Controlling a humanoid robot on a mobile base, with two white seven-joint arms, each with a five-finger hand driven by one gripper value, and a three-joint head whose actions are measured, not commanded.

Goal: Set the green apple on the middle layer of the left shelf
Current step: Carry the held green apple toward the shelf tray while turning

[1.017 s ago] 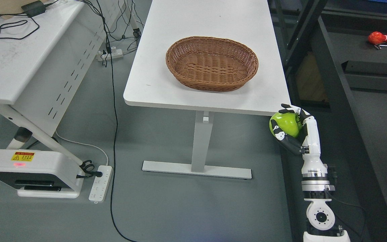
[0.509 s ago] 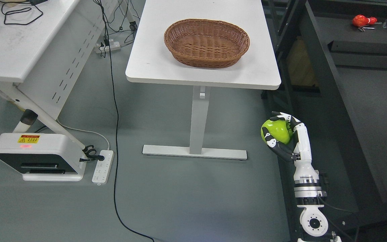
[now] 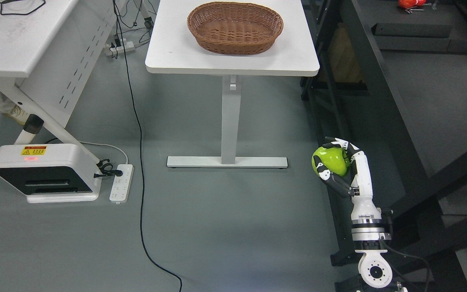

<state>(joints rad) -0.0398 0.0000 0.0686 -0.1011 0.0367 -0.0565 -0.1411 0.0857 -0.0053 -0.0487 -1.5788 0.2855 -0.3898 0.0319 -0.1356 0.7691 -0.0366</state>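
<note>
The right hand (image 3: 341, 168) is reaching up from the lower right, its fingers (image 3: 326, 172) curling tight around the apple (image 3: 331, 161), which is sitting in the palm above the floor (image 3: 217, 227), beside the dark shelf frame (image 3: 379, 93). Left of it, a black cable (image 3: 139, 162) is trailing past a power strip (image 3: 121, 183) and a white base unit (image 3: 41, 172). Farther back, a wicker basket (image 3: 235, 27) is resting on the white table (image 3: 176, 52).
</note>
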